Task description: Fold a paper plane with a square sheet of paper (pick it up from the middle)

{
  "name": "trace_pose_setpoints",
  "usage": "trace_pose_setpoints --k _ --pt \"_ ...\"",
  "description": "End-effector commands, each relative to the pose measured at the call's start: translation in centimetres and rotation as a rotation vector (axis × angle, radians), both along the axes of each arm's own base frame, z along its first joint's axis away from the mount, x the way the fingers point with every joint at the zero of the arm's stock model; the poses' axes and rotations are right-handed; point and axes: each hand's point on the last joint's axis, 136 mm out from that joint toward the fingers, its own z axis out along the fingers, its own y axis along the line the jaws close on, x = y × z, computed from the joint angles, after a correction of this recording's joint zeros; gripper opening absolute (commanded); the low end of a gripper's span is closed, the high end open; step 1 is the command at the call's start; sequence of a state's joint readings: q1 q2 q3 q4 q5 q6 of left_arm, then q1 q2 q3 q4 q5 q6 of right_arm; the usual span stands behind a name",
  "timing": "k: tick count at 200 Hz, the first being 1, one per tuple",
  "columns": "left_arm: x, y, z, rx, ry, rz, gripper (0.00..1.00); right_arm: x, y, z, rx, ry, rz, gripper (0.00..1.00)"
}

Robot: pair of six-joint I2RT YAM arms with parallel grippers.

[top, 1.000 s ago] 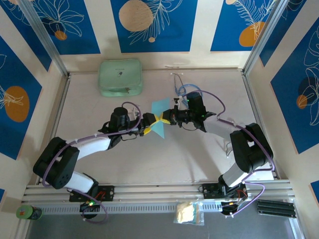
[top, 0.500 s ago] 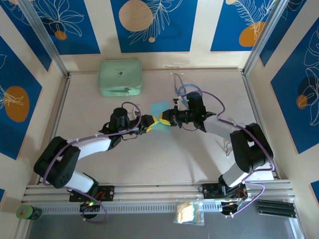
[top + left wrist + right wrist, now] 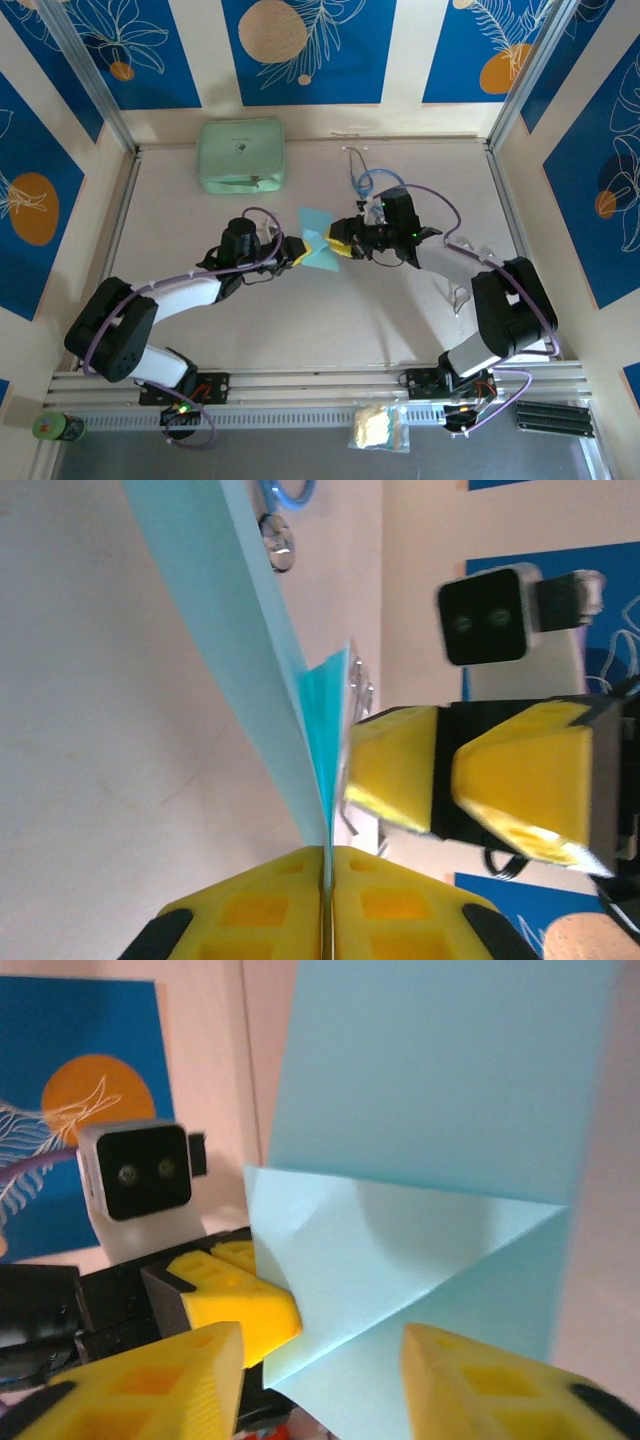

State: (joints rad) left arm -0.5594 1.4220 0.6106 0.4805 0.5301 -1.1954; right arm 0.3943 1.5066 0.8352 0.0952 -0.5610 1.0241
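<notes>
Square sheet of paper (image 3: 318,240): light blue, partly folded, held up off the table (image 3: 200,330) near its middle, between the two grippers. Right wrist view shows a cross crease with triangular flaps below it (image 3: 440,1090). Left wrist view shows the sheet edge-on, bowing away from the grip (image 3: 230,630).

Left gripper (image 3: 325,865): yellow fingers pressed together on the sheet's lower edge, and the only grip on it. Right gripper (image 3: 320,1360): fingers apart, the paper between them, no clear contact.

Risks, as I judge them:
- A single pinch on a limp sheet; the free part may sag or swing, and any quick arm motion could pull it out of the fingers
- Nothing presses on the flaps, so the folds may spring open and lose their line
- If the right fingers close in the wrong place, they could catch one layer only, or crumple the crease
- The grippers are very near each other (image 3: 303,250) (image 3: 338,243); the fingers may knock together

Writing: none on the paper. The mint-green case (image 3: 241,154) at the far left has a small dark mark on its lid, too small to read. Stethoscope (image 3: 372,180) behind the right gripper, no label seen
</notes>
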Motion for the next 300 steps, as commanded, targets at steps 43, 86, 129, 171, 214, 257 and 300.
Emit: trace_pose_setpoints --k 43,86,129,171,214,257,300 --pt "-0.1 6.9 -1.9 0.726 -0.114 -0.046 0.09 2.4 -8.5 -0.6 -0.387 -0.127 -0.253 0.71" --pt "1.2 11.5 -0.3 1.302 -0.180 -0.081 0.09 4.3 -11.3 -0.8 -0.507 -0.168 -0.367 0.72" --pt "2.4 11.0 -1.3 1.612 -0.199 -0.126 0.09 5.8 -13.2 -1.1 -0.569 -0.137 -0.472 0.73" --pt "2.6 6.4 -5.8 1.586 -0.150 -0.185 0.12 7.0 -14.8 -1.4 -0.596 -0.114 -0.552 0.71" --pt "1.8 1.2 -9.9 1.290 -0.055 -0.264 0.39 7.0 -15.8 -1.7 -0.586 -0.088 -0.565 0.71" --pt "2.4 -0.9 -7.5 0.922 -0.012 -0.233 0.65 7.1 -13.5 -2.2 -0.515 -0.073 -0.447 0.71" --pt "4.4 5.4 -5.2 0.759 0.037 0.013 0.77 5.6 -4.3 -3.6 -0.426 -0.061 -0.147 0.71"
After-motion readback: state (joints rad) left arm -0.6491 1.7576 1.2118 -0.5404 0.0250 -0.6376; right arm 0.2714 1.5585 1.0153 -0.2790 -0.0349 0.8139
